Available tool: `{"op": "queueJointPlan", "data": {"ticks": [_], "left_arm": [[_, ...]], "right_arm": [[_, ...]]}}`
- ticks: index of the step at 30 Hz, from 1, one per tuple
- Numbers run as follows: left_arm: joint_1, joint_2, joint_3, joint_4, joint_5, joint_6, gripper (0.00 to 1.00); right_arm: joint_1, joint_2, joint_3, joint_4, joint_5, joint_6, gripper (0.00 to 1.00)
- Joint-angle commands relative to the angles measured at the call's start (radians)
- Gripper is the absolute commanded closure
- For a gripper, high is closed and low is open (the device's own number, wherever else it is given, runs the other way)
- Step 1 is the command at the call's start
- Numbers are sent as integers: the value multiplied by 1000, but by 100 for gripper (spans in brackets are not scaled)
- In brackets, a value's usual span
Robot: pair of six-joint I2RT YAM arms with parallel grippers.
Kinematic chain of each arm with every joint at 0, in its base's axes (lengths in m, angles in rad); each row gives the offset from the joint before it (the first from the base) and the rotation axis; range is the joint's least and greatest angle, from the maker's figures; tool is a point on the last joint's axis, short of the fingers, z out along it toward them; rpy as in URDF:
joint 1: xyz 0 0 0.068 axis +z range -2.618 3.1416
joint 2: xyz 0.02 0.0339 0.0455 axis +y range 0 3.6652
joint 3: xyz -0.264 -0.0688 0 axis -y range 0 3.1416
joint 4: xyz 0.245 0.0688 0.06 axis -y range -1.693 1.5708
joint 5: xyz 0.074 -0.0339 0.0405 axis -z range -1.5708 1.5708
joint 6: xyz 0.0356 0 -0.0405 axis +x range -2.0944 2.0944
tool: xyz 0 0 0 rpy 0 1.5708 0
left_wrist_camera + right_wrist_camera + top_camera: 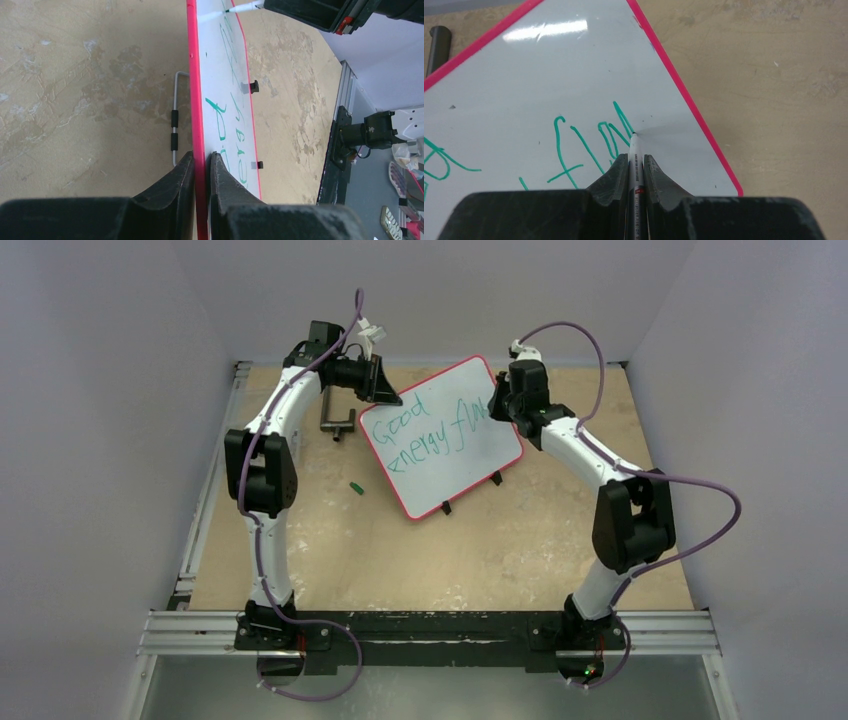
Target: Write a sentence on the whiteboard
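Note:
The whiteboard (490,445) with its red frame stands tilted at the back middle of the table. The sentence (425,435) is in green, in two slanted lines reading about "Good energy flow". My left gripper (385,390) is shut on the board's upper left edge; the left wrist view shows its jaws (201,154) clamped on the red frame of the board (220,60). My right gripper (497,405) is shut on a white marker (633,145). The marker's tip touches the board (549,75) at the end of the last word (594,145).
A small green marker cap (355,486) lies on the table left of the board. A metal bracket (338,423) stands behind the board's left corner. Two black clip feet (446,508) sit on the board's near edge. Walls enclose the table.

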Motion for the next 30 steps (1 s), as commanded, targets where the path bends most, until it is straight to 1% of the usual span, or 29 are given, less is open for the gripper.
{"op": "queueJointPlan", "data": {"ticks": [1,4,7,22,30], "left_arm": [[-10,-72,1,39,37,69,100],[-10,-71,2,40,36,69,100],[-10,-72,0,41,38,67,100],[-9,-70,1,40,40,69,100],[-10,-70,2,41,39,69,100]], "right_arm": [[0,-45,-80,-8,16,-5,100],[-1,-61,-99,-4,17,-4,100],[-1,-56,-82,-7,18,-4,100],[-8,55,116,-35,31,-17,100],[-8,71,150,-46,39,-24,100]]}}
